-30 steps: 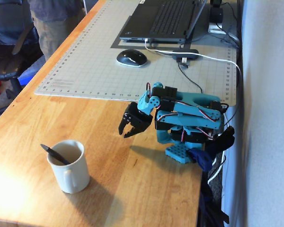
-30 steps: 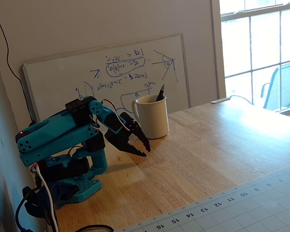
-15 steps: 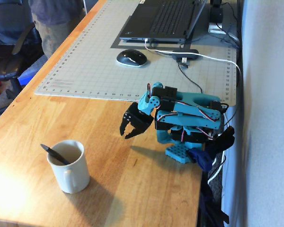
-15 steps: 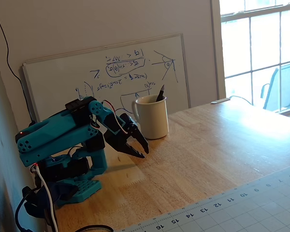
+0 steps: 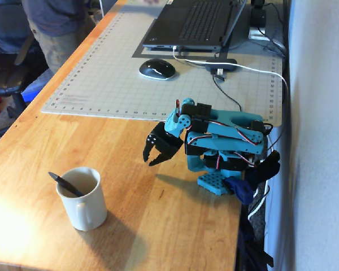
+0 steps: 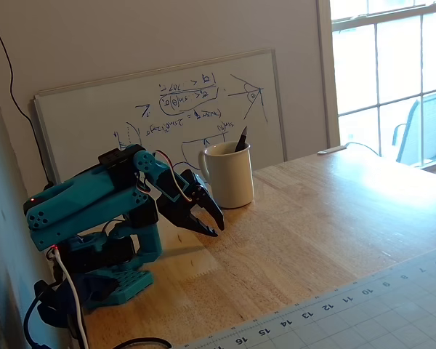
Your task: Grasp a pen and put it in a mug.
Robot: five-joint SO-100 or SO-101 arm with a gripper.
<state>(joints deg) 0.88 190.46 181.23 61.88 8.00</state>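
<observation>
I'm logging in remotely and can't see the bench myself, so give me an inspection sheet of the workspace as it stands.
Surface: wooden table, cutting mat at the far end.
Job's things: white mug upright on the wood; pen stands inside it, leaning on the rim.
Clutter: laptop, mouse, USB hub.
Gripper: gripper open, empty, arm folded, apart from the mug.
Cables: white cable across the mat; servo wires on the arm.
Surroundings: whiteboard against the wall, window, a person at the far end of the table.
</observation>
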